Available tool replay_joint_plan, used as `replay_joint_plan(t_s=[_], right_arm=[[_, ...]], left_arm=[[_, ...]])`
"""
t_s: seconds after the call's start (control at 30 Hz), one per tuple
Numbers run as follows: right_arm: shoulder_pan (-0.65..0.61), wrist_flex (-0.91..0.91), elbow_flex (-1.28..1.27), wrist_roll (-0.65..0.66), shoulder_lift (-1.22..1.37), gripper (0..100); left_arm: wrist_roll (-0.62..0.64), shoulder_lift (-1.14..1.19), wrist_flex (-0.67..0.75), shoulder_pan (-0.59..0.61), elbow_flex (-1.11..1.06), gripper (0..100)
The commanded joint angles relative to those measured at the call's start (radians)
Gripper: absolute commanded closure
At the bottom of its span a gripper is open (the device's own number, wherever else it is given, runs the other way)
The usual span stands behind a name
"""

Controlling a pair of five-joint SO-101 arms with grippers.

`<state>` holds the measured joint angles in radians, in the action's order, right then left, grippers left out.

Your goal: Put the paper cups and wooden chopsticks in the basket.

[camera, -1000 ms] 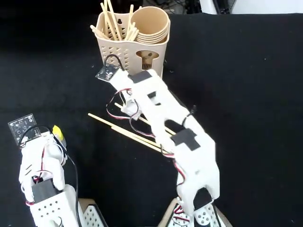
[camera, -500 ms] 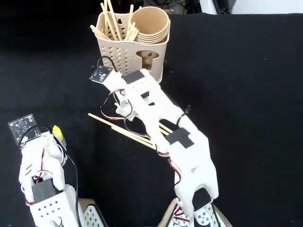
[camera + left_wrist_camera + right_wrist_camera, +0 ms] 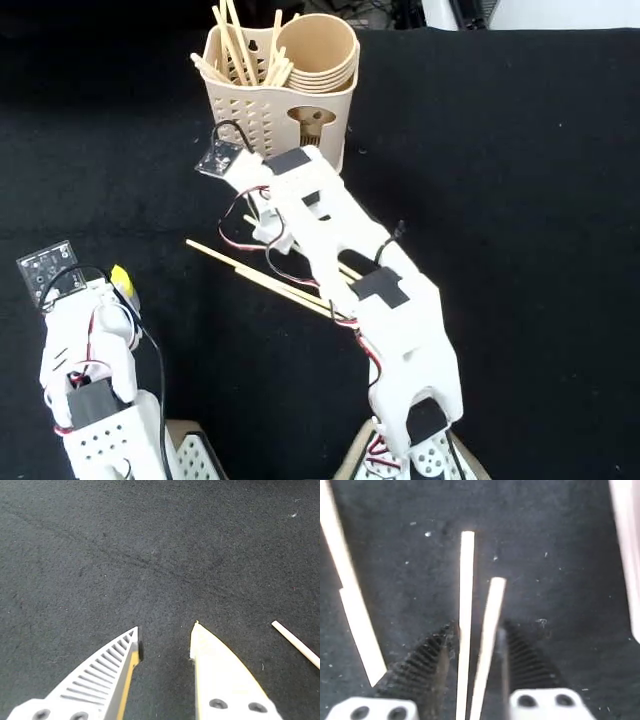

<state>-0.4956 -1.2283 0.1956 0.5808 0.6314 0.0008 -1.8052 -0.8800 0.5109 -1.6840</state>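
While the stack of tan paper cups point(image 3: 318, 50) sits inside the beige perforated plastic basket point(image 3: 240, 110), a few pale wooden chopsticks point(image 3: 255, 275) lie on the black cloth point(image 3: 500, 200) just in front of the basket. Step in hand looks like the pickup. The right gripper point(image 3: 476, 630) straddles two sticks, jaws narrowly apart, not yet pinching. Next move probably calls for closing squarely, lifting, then tipping the sticks into the basket. The left gripper point(image 3: 165, 630) is well apart from the basket, jaws spread, empty.

We see soft, even overhead light: the white right arm point(image 3: 330, 215) reads bright against the matte black cloth point(image 3: 520, 200), dimmest just beneath the right gripper point(image 3: 475, 627).
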Motion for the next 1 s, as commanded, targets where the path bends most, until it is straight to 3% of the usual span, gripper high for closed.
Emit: replay_joint_plan(t_s=[0.0,0.67,0.83,0.97], right_arm=[[0.002,-0.020,-0.002,0.008,0.022,95.6],[-0.005,-0.158,-0.005,0.000,-0.412,98.6],[-0.029,-0.141,-0.047,0.002,-0.420,98.6],[-0.029,-0.011,-0.130,0.000,-0.332,98.5]], left_arm=[[-0.006,-0.012,-0.002,-0.008,-0.013,82],[-0.006,-0.012,-0.002,-0.010,-0.013,82],[-0.006,-0.012,-0.002,-0.010,-0.013,82],[-0.006,-0.012,-0.002,-0.010,-0.013,82]])
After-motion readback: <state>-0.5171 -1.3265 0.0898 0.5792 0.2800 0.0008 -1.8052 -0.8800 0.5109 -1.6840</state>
